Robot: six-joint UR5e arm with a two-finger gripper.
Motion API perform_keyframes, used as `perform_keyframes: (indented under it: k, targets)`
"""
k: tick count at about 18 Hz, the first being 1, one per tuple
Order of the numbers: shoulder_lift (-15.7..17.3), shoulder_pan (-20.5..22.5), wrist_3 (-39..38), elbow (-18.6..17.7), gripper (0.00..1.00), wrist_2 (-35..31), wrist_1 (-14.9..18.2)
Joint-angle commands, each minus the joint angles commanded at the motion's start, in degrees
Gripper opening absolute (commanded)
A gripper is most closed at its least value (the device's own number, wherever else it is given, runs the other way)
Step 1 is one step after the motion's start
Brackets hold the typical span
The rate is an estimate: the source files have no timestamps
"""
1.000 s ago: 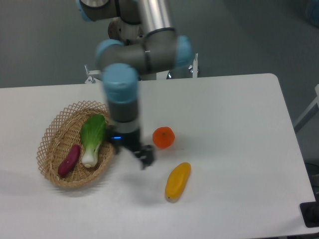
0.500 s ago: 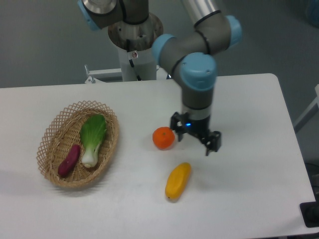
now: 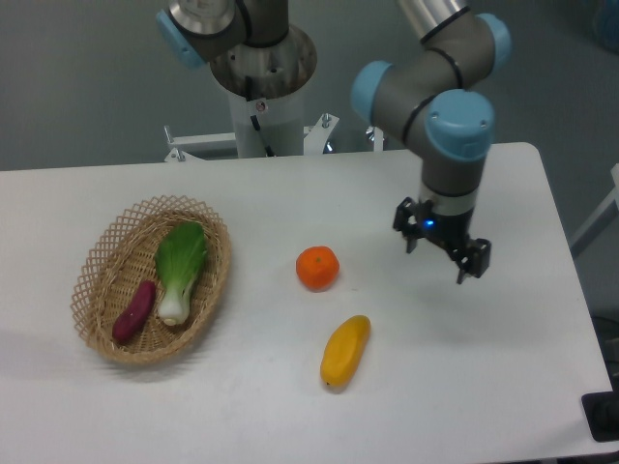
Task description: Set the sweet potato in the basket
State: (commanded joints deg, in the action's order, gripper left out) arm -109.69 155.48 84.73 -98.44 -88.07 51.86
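The dark reddish-purple sweet potato (image 3: 133, 310) lies inside the tan wicker basket (image 3: 108, 253) at the left of the table, beside a green-and-white bok choy (image 3: 181, 268). My gripper (image 3: 441, 254) hangs above the right part of the table, far from the basket. Its two black fingers stand apart, open, with nothing between them.
An orange fruit (image 3: 317, 268) sits mid-table. A yellow-orange oblong fruit (image 3: 344, 351) lies just in front of it. The arm's base column (image 3: 263, 77) stands at the table's back edge. The table's right edge is near the gripper.
The arm has swung from beside the basket across the table to the right side, passing the orange fruit. The objects have not moved.
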Motion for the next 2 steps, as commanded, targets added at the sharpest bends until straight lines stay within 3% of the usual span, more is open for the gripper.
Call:
perform_keyframes:
  k: [2]
  targets:
    - [-0.1,0.0,0.1,0.1,1.0,0.0,0.0]
